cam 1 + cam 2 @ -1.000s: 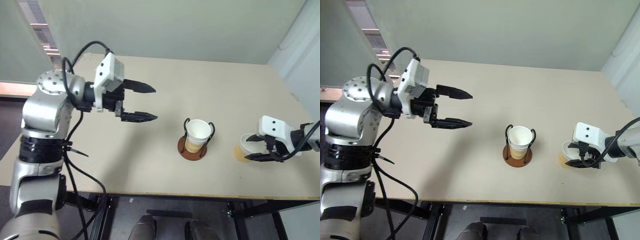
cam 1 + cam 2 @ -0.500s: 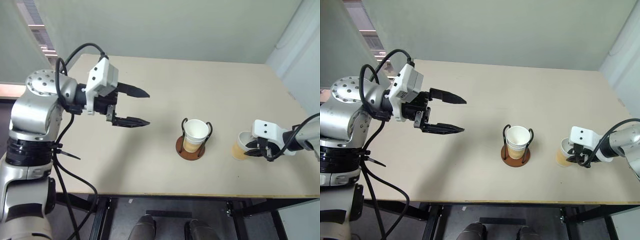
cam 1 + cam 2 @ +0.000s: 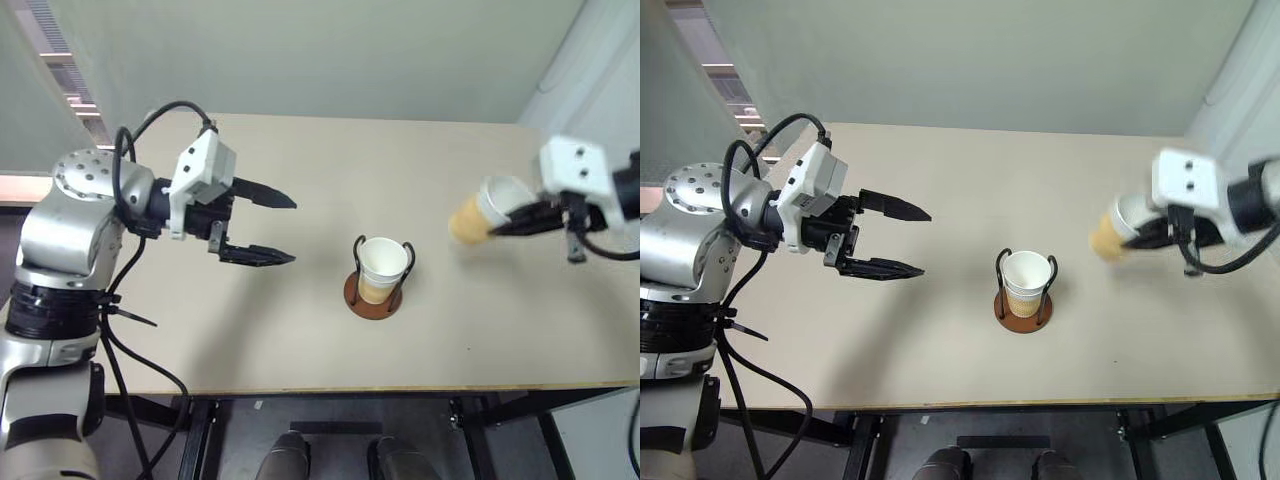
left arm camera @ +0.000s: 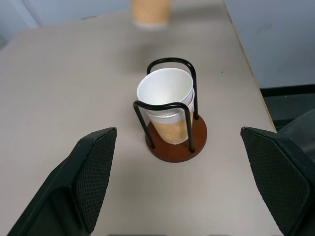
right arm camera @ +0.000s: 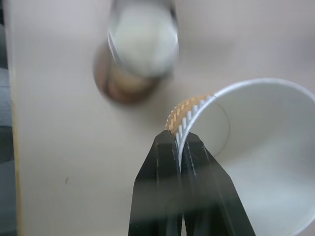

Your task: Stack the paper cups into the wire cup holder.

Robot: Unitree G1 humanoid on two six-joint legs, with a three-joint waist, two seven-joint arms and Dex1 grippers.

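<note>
The right gripper (image 5: pixel 179 142) has its jaws pinched shut on the rim wall of one paper cup (image 3: pixel 478 213), one finger inside the cup and one outside, and holds it tilted in the air, off the bench (image 3: pixel 300 330) and to the right of the wire cup holder (image 3: pixel 375 290). The holder stands near the middle of the bench with nested cups (image 4: pixel 166 105) already seated between its two black wire loops. The left gripper (image 3: pixel 268 225) hangs well to the holder's left, jaws spread wide and holding nothing.

The grip is a thin pinch on one edge, so the cup could pivot, slip or crease at the rim. Coming down tilted, its base could catch a wire loop or the seated cup's rim, jamming askew or tipping the light holder over.
</note>
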